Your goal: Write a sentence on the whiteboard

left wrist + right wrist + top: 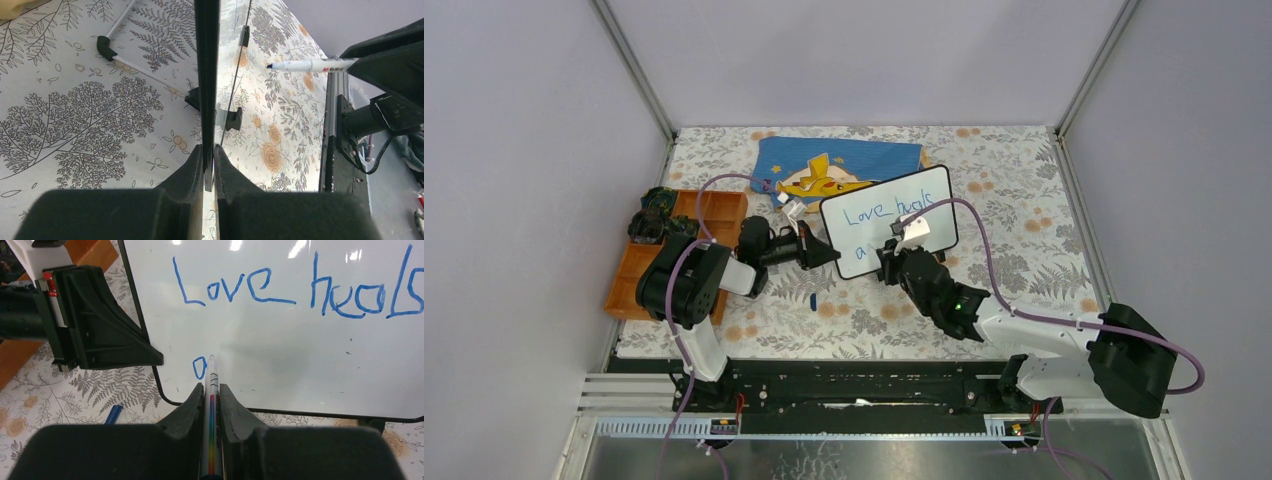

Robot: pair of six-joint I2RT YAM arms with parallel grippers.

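Seen from above, the whiteboard stands mid-worktop on its long edge, its length running left to right with the right end farther back, in front of a blue cloth and right of a wooden tray. That view shows both my arms meeting it. My left arm folds at the elbow and reaches rightward to the board's left rim. My right arm stretches from its base at the lower right diagonally up and left to the lower part of the board's face. My left wrist camera gives the board edge-on, a thin black line running away from me, with my left fingers pinched narrow on that rim and its small black feet on the floral covering. From there the marker lies crosswise, dark tip pointing left at the writing face; I cannot tell whether it touches. My right wrist camera reads the sentence: "Love heals" in blue across the top line and a lone "a" below it. There my right fingers clamp the marker's barrel, its long axis running straight out from my fingers, tip at the board just right of the "a". A blue cap lies on the worktop by the board's lower left corner.
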